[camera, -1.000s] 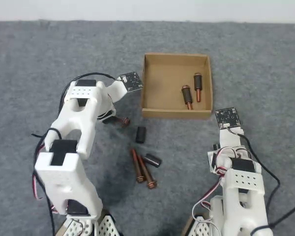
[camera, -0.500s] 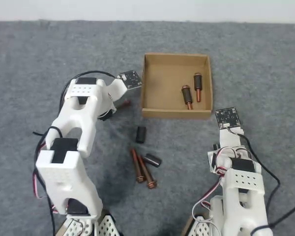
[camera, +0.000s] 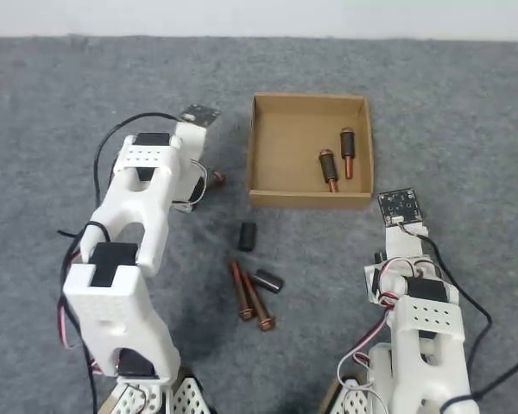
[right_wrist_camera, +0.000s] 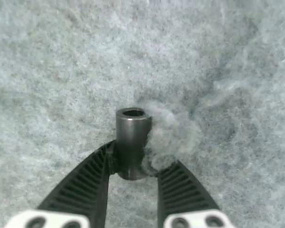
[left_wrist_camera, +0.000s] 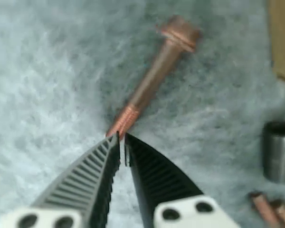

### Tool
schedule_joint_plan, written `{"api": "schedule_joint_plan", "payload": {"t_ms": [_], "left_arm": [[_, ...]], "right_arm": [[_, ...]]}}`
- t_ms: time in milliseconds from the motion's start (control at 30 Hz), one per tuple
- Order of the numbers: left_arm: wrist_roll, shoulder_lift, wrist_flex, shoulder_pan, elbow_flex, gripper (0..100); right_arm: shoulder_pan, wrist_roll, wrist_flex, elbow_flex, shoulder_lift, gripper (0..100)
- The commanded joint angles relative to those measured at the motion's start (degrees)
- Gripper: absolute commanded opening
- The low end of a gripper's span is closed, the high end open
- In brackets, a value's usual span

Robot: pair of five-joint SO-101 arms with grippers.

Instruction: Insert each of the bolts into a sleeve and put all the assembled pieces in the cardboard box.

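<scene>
While at bolt (left_wrist_camera: pixel 152 78) tip, L end effector (left_wrist_camera: pixel 122 137) near-shut.

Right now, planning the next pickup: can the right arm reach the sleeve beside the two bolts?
Probably not: the right gripper holds an upright sleeve, though nothing blocks the lying sleeve.

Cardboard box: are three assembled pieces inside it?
No, the cardboard box holds just two: the left assembled piece and the right assembled piece.
</scene>
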Motion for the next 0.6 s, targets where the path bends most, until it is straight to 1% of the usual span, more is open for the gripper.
{"api": "schedule_joint_plan", "payload": {"t_ms": [0, 67, 267, 367, 433, 567], "left_arm": [[2.90, -2.64, 1.32, 1.32, -0.75, 2], [2.20, -5.19, 1.41, 1.85, -0.75, 3], [-4.48, -13.45, 3.25, 3.69, -0.04, 13], [-8.18, -14.42, 3.16, 4.40, -0.31, 15], [-12.22, -14.15, 2.99, 4.40, -0.48, 15], [-22.95, -14.15, 1.23, 4.04, -0.22, 15]], "right_arm": [[0.04, 1.23, -1.10, -0.26, -1.98, 0.6], [0.04, 1.23, -1.10, -0.26, -1.98, 0.6], [0.04, 1.23, -1.10, -0.26, -1.98, 0.6], [0.04, 1.23, -1.10, -0.26, -1.98, 0.6], [0.04, 1.23, -1.10, -0.26, -1.98, 0.6], [0.04, 1.23, -1.10, -0.26, -1.98, 0.6]]}}
